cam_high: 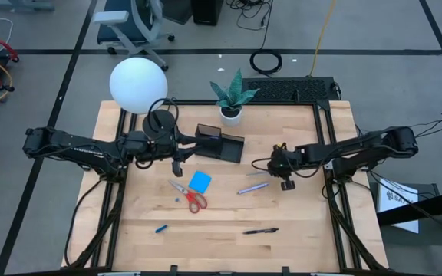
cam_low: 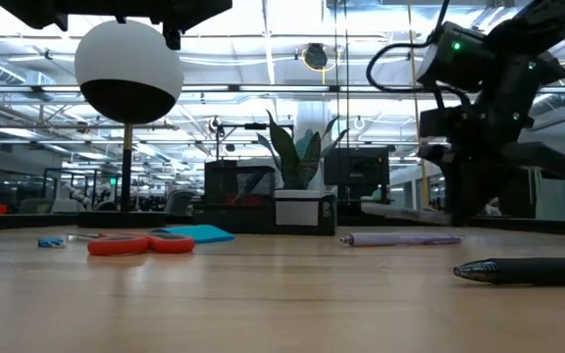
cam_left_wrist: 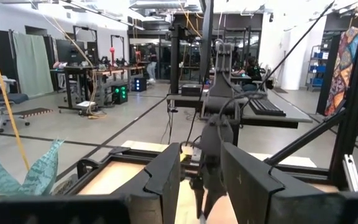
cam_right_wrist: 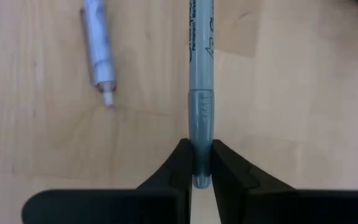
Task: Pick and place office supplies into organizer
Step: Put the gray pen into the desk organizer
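The grey marker (cam_right_wrist: 200, 93) I'm after sits pinched at one end between my right gripper (cam_right_wrist: 201, 163) fingers, which have closed nearly all the way onto its barrel; its long axis runs straight out ahead of the fingers. From the wrist alone I can't tell whether it has left the wood. A second grey-and-blue pen (cam_high: 252, 187) lies just beside it on the table (cam_high: 313, 238), toward the middle. The organizer (cam_high: 219, 143) stands near the far edge, left of the white plant pot (cam_high: 232, 115), so my judgement is the marker must travel across and away from me, then tip end-down into the upright compartment. My left gripper (cam_high: 178, 165) is closer to the organizer, held level, part-open and empty, high above the table at its left side. The scissors (cam_high: 189, 195), blue note pad (cam_high: 200, 182), black pen (cam_high: 261, 230) and tiny blue piece (cam_high: 160, 228) lie toward the near edge.
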### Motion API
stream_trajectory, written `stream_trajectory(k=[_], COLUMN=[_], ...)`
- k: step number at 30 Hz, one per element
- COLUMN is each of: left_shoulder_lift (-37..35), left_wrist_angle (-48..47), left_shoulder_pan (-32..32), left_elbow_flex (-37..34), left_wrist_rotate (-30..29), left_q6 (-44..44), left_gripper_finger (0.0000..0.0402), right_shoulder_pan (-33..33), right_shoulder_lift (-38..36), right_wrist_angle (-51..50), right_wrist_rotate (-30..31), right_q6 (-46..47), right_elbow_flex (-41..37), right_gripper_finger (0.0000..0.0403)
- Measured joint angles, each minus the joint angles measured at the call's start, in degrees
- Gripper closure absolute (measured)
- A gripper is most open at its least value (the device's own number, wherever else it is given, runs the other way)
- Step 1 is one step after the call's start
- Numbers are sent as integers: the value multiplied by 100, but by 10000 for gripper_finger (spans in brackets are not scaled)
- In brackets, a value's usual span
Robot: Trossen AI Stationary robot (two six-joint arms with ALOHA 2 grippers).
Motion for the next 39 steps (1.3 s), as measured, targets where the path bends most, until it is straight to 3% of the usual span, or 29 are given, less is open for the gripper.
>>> stream_trajectory(k=[12,18,27,35,39], left_shoulder_lift=[0,0,130,905,1366], left_wrist_angle=[-147,-142,474,1290,1386], left_shoulder_pan=[-71,-118,-118,-140,-131], left_elbow_flex=[0,0,2,154,564], left_wrist_rotate=[88,117,117,327,327], left_q6=[609,754,663,651,690], left_gripper_finger=[275,229,150,147,156], right_shoulder_pan=[58,105,107,107,105], right_shoulder_lift=[-1008,-1448,-1507,-1404,-1217], right_wrist_angle=[1074,1878,3556,4322,4879], right_wrist_rotate=[-48,-344,-816,-815,-989], right_q6=[232,169,-11,-35,-90], right_elbow_flex=[11,13,13,19,25], right_gripper_finger=[375,375,375,375,375])
